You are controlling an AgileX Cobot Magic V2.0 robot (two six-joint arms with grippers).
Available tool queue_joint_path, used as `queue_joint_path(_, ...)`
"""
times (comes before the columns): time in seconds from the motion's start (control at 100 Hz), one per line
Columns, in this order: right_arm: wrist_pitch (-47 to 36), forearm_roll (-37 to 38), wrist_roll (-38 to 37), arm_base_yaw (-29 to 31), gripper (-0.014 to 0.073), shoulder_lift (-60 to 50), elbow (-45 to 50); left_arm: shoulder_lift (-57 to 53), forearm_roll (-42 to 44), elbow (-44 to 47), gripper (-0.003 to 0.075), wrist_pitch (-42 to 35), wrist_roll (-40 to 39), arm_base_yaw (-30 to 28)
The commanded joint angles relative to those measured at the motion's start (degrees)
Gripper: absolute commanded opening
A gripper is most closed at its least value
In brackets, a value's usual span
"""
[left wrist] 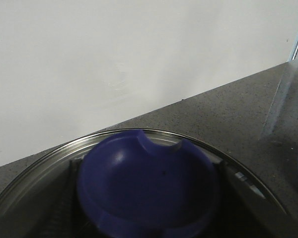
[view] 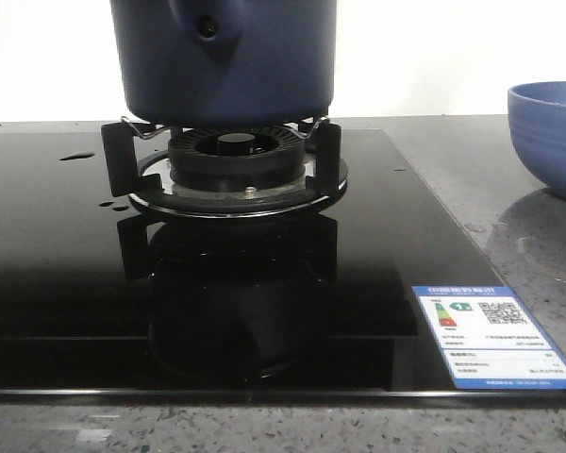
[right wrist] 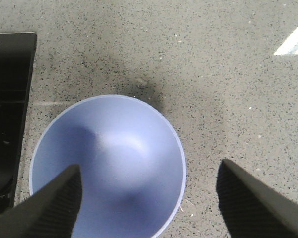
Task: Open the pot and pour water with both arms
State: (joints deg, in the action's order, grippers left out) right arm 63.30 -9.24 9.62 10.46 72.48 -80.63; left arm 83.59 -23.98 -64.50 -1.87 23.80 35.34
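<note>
Pot [view: 223, 61] on burner [view: 224, 160] of black hob [view: 66, 283], side handle toward camera. Water [view: 76, 157] as few drops on hob glass.

Left gripper: fingers on either side of knob, state unknown; blue knob of glass lid [left wrist: 149, 191] directly below its camera.

Right gripper [right wrist: 149, 198] wide open, empty, hovering over bowl [right wrist: 109, 163] on speckled worktop [right wrist: 228, 74]; bowl partly between fingers.
</note>
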Motion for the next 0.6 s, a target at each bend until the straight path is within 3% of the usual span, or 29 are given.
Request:
queue_joint_path(0.0, -2.92, -0.69, -0.03, 0.32, 0.0507, -1.65, -1.94, -2.04, -0.41, -2.3, 0.0358, -5.67, -0.14, 0.23)
queue_joint_path(0.32, -2.92, -0.72, -0.03, 0.32, 0.0507, -1.65, -1.94, -2.54, -0.78, -2.3, 0.0533, -5.67, -0.14, 0.23)
queue_joint_path(0.59, -3.02, -0.72, -0.03, 0.32, 0.0507, -1.65, -1.94, -5.79, -0.78, -2.3, 0.054, -4.73, -0.14, 0.23)
